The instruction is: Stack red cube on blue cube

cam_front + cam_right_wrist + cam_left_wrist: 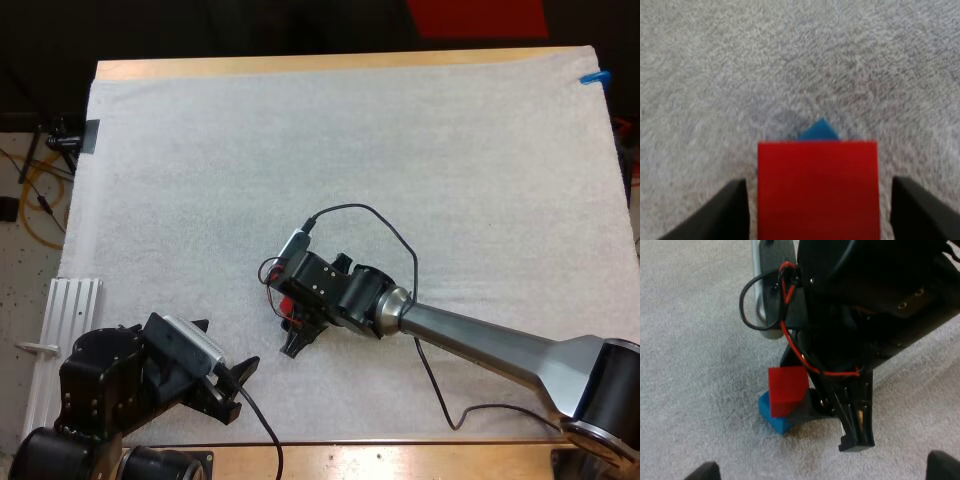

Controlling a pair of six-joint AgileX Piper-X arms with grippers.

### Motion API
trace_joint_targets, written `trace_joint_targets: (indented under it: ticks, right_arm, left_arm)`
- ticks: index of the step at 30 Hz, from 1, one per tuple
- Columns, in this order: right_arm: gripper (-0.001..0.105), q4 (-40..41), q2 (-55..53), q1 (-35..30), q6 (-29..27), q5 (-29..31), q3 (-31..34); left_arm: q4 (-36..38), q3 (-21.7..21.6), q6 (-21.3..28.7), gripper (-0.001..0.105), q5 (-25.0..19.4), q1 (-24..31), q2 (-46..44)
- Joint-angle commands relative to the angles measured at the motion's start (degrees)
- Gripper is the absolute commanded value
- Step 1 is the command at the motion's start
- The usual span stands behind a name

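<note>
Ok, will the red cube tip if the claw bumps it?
Probably rigid: the red cube shows crisp flat faces. Likely tippy: it sits twisted and overhanging the blue cube. The right claw stands open, clear of it, so nothing steadies it.

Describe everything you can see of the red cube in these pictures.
The red cube is a plain, smooth-faced block with sharp edges, seemingly plastic. It sits upright on the blue cube, turned relative to it, so a blue corner pokes out beyond it. The right gripper straddles it, fingers open with a slim gap on each side, not touching it.
</note>
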Motion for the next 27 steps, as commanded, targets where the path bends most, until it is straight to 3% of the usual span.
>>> trace_joint_targets:
  ticks: [1, 11, 16, 22, 27]
  right_arm:
    - [0.058, 0.9, -1.8, 0.2, 0.1, 0.3, -0.6]
    - [0.058, 3.7, -13.1, 0.2, 2.7, 0.3, -0.6]
    - [0.058, 3.5, -17.4, -3.5, 2.7, 0.4, -0.6]
    - [0.058, 3.5, -19.3, -16.8, 4.4, -0.3, -0.6]
    - [0.058, 3.6, -21.1, -30.7, 6.6, -3.7, -0.4]
  left_arm:
    - [0.2, -0.4, 0.0, 0.076, 0.5, -0.2, 0.0]
    - [-0.8, -0.4, -0.1, 0.076, 0.5, -0.2, 0.0]
    - [-9.2, -0.4, -1.0, 0.076, 0.0, 0.1, 0.7]
    - [-18.3, -0.4, -3.4, 0.076, 0.0, 1.1, 5.4]
    - [-24.8, -0.4, -3.6, 0.076, 0.0, 8.7, 10.9]
